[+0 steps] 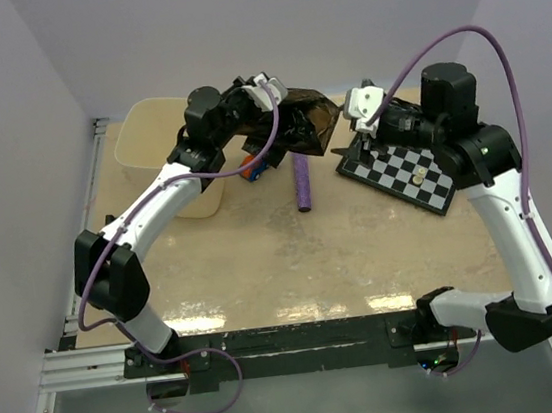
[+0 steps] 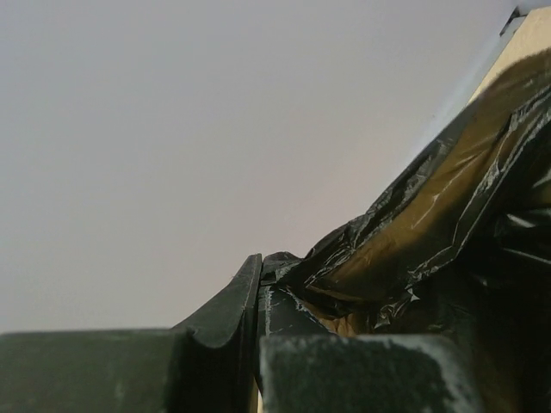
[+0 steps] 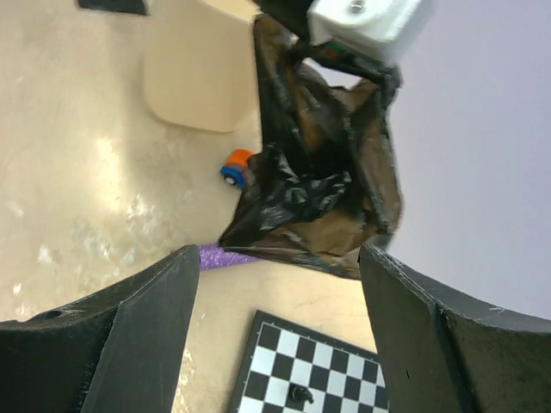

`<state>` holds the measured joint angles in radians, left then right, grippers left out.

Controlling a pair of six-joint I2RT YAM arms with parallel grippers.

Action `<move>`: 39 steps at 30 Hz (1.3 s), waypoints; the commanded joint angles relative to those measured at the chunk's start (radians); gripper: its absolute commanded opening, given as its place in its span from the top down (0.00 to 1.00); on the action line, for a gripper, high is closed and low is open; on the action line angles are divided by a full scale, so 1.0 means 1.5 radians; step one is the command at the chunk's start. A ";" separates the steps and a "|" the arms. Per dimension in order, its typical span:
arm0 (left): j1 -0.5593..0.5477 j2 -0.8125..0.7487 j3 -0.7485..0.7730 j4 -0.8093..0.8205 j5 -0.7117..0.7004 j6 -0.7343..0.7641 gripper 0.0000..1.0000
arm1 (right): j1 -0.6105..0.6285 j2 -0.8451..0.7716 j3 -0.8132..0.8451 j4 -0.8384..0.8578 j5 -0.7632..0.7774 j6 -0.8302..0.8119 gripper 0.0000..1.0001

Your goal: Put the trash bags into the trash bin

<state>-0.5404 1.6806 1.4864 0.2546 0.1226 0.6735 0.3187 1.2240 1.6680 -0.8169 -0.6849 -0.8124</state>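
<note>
Looking maybe halfway done: left fingers (image 2: pixel 231 311) are clamped on the trash bag (image 1: pixel 306 122), which hangs in the air just right of the trash bin (image 1: pixel 139 143), not over its mouth. Right fingers (image 3: pixel 146 327) are spread wide, empty. Getting it inside is what's left.

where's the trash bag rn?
Top view, centre-back: the trash bag hangs clamped in the left gripper, between the bin and the chequered board.
</note>
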 commanded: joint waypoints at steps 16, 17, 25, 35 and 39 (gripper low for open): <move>-0.033 -0.124 -0.090 0.050 0.197 0.023 1.00 | -0.002 0.057 -0.111 0.310 -0.034 0.198 0.21; -0.034 -0.125 -0.091 0.050 0.197 0.023 1.00 | -0.002 0.054 -0.114 0.315 -0.040 0.206 0.21; -0.035 -0.139 -0.096 0.074 0.209 0.017 1.00 | -0.002 0.068 -0.164 0.356 -0.017 0.258 0.35; -0.034 -0.142 -0.110 0.130 0.154 -0.049 0.49 | -0.003 0.096 -0.163 0.436 -0.013 0.364 1.00; -0.032 -0.151 -0.009 0.073 0.049 -0.198 0.29 | -0.007 0.084 -0.201 0.528 0.112 0.500 1.00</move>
<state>-0.5934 1.5032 1.3251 0.3706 0.3431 0.5945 0.3187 1.3746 1.4059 -0.2100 -0.6712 -0.2886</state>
